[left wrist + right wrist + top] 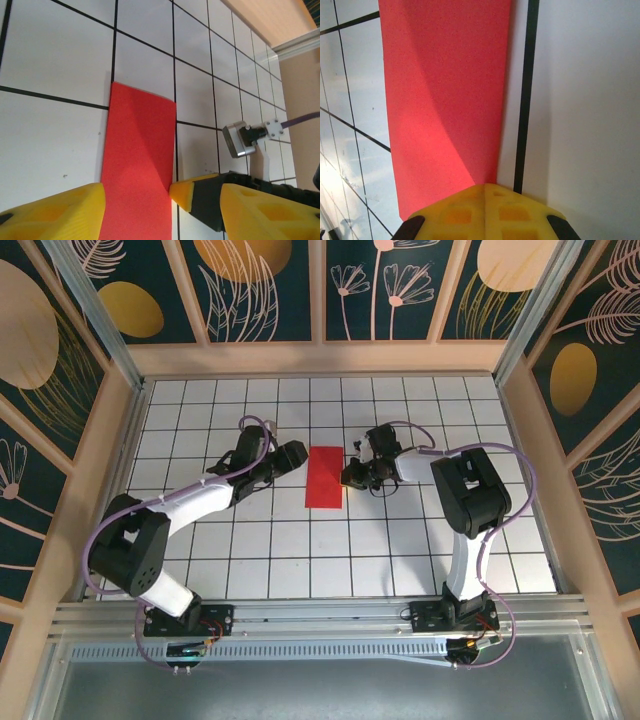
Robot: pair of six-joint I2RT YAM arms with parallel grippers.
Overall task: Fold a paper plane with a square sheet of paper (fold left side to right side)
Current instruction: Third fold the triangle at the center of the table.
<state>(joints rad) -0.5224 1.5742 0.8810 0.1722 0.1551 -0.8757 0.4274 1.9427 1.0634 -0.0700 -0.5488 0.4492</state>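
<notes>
Seemingly the 1st fold lies made: my right gripper (485, 192), pinched shut and empty, pins the square sheet of paper (323, 477) at its edge. My left gripper (137, 200) hovers just left of it, part-open, holding nothing. Next I'd press the crease flat.

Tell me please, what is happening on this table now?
Two robot arms are folding a red sheet of paper. It lies on the grid table, already folded in half into a narrow rectangle. The right gripper, shut, has its tip at the paper's right edge; the left gripper, open, is at the left side.
</notes>
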